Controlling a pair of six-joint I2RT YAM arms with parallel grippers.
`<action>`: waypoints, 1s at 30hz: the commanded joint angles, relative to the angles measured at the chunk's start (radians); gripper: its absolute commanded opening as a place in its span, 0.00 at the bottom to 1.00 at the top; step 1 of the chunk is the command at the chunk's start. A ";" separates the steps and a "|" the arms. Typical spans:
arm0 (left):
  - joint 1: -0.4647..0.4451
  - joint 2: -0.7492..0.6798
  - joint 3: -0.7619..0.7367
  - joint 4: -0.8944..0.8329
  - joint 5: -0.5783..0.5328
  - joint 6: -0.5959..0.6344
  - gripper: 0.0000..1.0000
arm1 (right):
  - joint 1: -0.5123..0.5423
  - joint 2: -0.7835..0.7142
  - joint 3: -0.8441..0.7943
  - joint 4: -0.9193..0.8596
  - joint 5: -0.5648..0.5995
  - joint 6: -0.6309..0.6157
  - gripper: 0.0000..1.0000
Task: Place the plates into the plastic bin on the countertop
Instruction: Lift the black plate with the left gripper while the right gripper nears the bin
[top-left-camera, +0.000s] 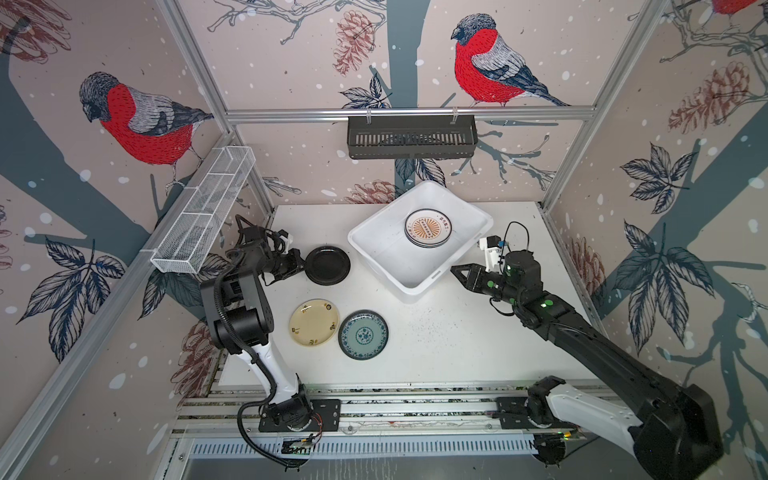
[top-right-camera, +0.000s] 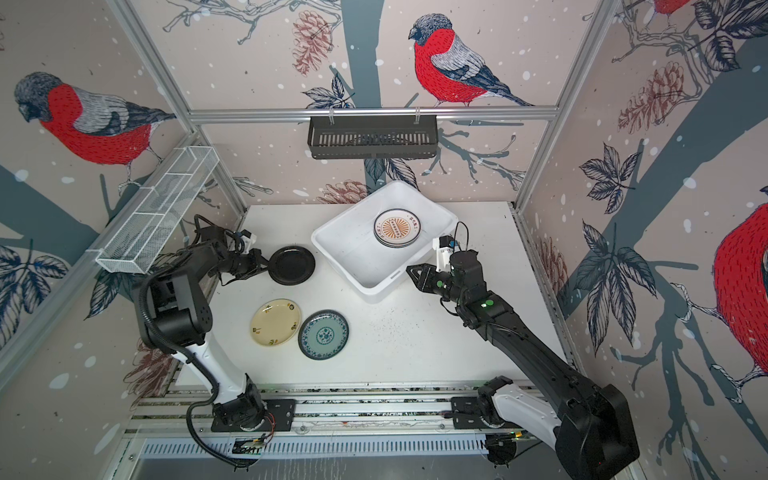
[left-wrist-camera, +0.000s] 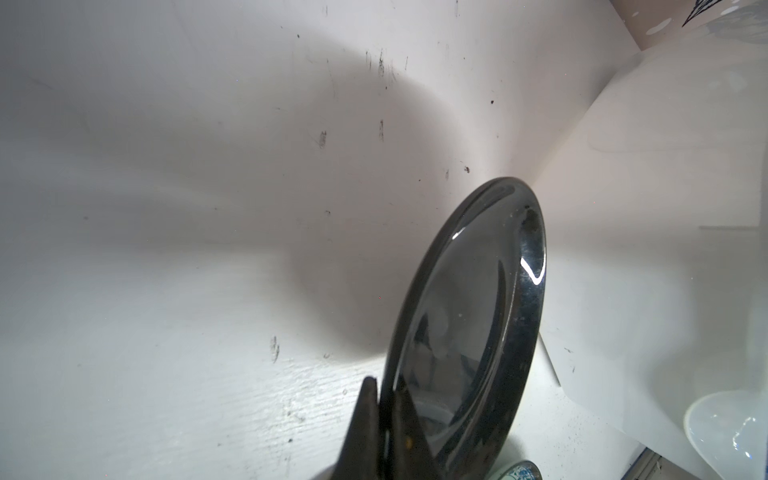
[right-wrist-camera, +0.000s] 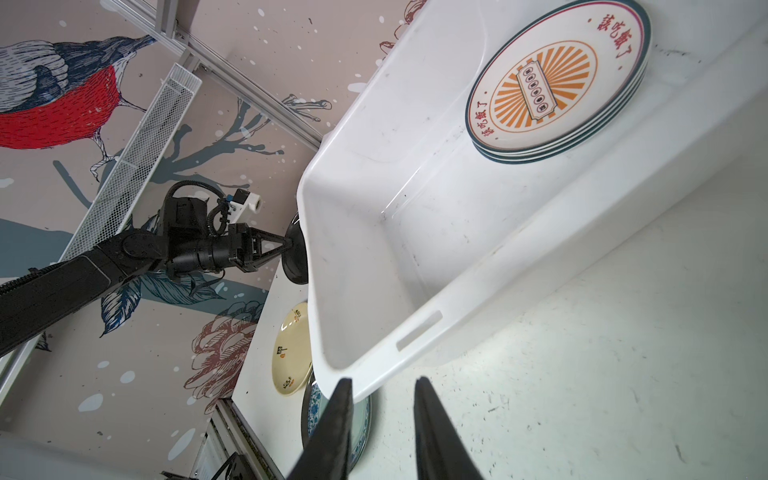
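Note:
My left gripper (top-left-camera: 301, 266) (left-wrist-camera: 384, 382) is shut on the near rim of a black plate (top-left-camera: 328, 266) (left-wrist-camera: 469, 311), which is tilted and throws a shadow on the countertop (top-left-camera: 457, 340), left of the plastic bin (top-left-camera: 361, 249) (right-wrist-camera: 374, 249). Inside the bin lies a stack of plates (top-left-camera: 428, 227) (right-wrist-camera: 557, 79) with an orange sunburst plate on top. A cream-yellow plate (top-left-camera: 313, 322) and a teal plate (top-left-camera: 363, 334) lie flat side by side toward the front. My right gripper (top-left-camera: 455, 270) (right-wrist-camera: 384, 380) is open and holds nothing, just beside the bin's front right corner.
A black slotted rack (top-left-camera: 411, 137) hangs on the back wall. A white wire-mesh basket (top-left-camera: 203, 212) is fixed along the left wall above my left arm. Aluminium posts frame the cell, and the arms' mounting rail (top-left-camera: 415, 409) runs along the front edge.

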 joint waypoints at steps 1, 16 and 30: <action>0.001 -0.005 0.010 -0.045 -0.003 0.018 0.00 | -0.003 0.014 0.017 0.040 -0.019 -0.018 0.28; -0.072 -0.080 0.064 -0.102 -0.075 0.050 0.00 | -0.020 0.052 0.053 0.039 -0.052 -0.033 0.28; -0.078 -0.173 0.122 -0.144 -0.165 0.046 0.00 | -0.027 0.085 0.098 0.039 -0.081 -0.047 0.28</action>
